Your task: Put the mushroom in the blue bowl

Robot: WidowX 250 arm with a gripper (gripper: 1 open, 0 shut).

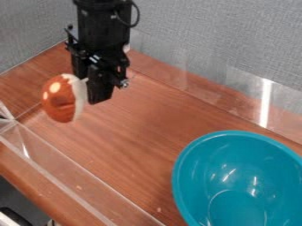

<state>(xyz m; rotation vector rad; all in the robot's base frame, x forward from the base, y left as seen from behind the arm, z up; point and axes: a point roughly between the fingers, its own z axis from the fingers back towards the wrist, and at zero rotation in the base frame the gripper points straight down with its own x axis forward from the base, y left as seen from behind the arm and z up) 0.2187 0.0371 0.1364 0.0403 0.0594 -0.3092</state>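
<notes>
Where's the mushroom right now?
In the camera view, the mushroom is at the left, held up in the claw, well away from the blue bowl.
</notes>
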